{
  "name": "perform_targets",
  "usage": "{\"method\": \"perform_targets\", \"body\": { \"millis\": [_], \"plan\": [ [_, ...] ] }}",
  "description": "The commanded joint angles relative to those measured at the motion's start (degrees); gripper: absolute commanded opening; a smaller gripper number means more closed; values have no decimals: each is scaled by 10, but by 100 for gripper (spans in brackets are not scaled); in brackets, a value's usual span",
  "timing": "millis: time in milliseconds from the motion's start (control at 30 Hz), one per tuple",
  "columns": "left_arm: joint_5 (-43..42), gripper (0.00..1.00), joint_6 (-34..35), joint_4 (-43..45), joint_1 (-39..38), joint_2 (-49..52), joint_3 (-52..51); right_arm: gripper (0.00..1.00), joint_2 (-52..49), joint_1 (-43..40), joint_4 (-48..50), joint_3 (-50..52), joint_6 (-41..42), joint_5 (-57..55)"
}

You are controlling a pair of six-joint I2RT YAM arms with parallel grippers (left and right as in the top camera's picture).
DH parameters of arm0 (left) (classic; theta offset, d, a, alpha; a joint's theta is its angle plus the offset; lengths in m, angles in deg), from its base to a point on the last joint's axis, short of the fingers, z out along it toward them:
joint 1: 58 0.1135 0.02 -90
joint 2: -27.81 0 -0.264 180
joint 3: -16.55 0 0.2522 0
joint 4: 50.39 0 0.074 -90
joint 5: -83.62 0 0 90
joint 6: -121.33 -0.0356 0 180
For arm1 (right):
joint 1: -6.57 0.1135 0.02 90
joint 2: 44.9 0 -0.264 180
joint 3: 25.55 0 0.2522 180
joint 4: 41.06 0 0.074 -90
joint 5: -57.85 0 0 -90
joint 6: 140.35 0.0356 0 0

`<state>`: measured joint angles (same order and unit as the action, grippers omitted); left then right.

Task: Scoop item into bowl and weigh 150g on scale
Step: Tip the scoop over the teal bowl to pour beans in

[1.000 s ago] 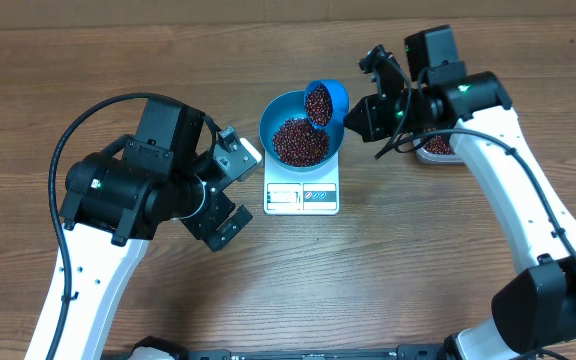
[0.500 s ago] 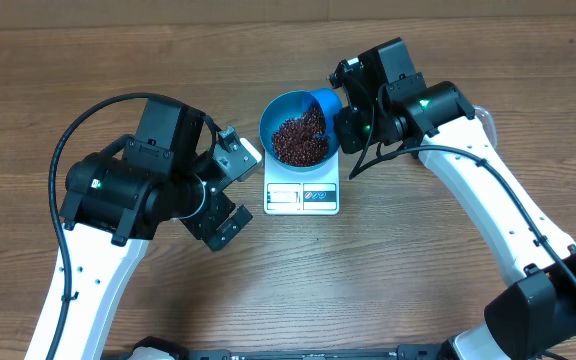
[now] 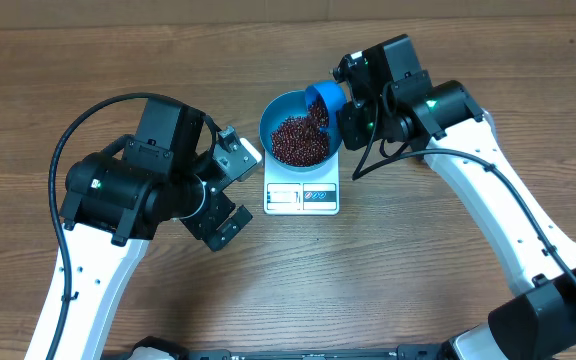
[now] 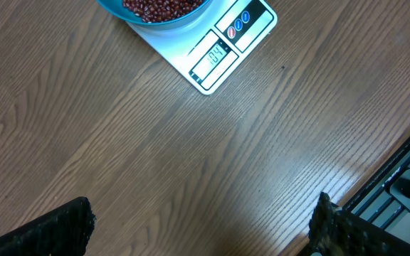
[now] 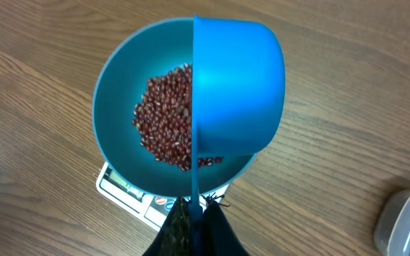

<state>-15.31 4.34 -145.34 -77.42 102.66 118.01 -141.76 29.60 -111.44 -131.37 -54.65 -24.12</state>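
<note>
The overhead view takes in both arms and the scale (image 3: 302,190) on the wooden surface (image 3: 418,280). The bowl (image 3: 273,112) stands on the scale with the beans (image 3: 298,140) heaped inside it, and the scale's display edge sticks out from under the bowl on the robot's side. Only the left wrist view shows the display's digits, though they are too small to read surely. It also shows two dark fingers (image 4: 48,231) at its bottom corners with bare surface between them. The right wrist view also looks down into the bowl. There the scoop (image 5: 237,85) hangs tipped on its side above the half of the bowl to the scale's right, its mouth turned toward the beans and its thin handle running down into the right jaws. This view also catches the corner of a clear tub (image 5: 408,220) holding more beans, well apart to the right of the scale and hidden under the arm from overhead. The right arm (image 3: 468,150) reaches in from the right of the scale, its wrist bent over toward the bowl's rim and the right jaws clenched on the scoop's handle. The left arm (image 3: 118,190) sits folded to the left of the scale, its wrist aimed at it. The left jaws are spread wide and grasp nothing, just beside the scale without touching it.
</note>
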Motion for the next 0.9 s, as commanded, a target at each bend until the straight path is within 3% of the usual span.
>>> {"method": "perform_targets", "body": {
  "millis": [0, 867],
  "plan": [
    [0, 100, 0, 0, -1, -6, 12, 4, 23, 3, 2, -23, -2, -5],
    [0, 100, 0, 0, -1, -6, 12, 4, 28, 22, -5, -35, 12, -21]
  ]
}}
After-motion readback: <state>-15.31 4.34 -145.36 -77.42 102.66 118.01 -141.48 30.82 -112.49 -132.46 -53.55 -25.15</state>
